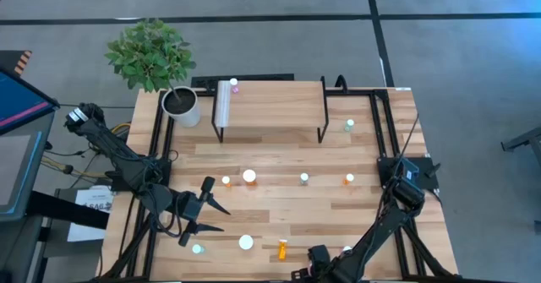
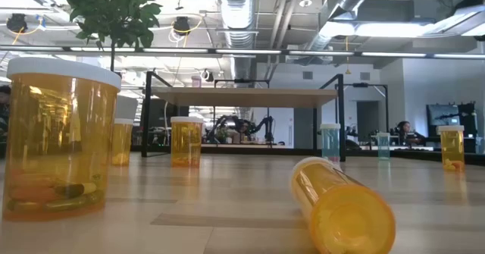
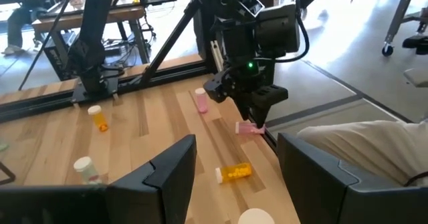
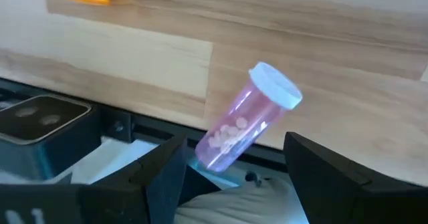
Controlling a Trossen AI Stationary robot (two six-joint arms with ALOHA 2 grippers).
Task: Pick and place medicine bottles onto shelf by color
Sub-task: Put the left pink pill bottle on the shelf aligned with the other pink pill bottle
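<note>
Fingers of the right gripper (image 4: 227, 177) stand apart at the table's near edge, a pink bottle (image 4: 244, 127) tilted between them, its base near the fingers and its white cap pointing away; a firm clamp cannot be confirmed. The left gripper (image 1: 205, 209) hovers with its fingers spread and nothing between them, a teal bottle (image 1: 197, 249) just beside it. On the shelf (image 1: 270, 104) stands one pink bottle (image 1: 234, 85). One orange bottle (image 1: 281, 249) lies on its side on the table (image 1: 279, 160); roughly seven more bottles stand scattered. A potted plant (image 1: 169, 72) sits beside the shelf.
</note>
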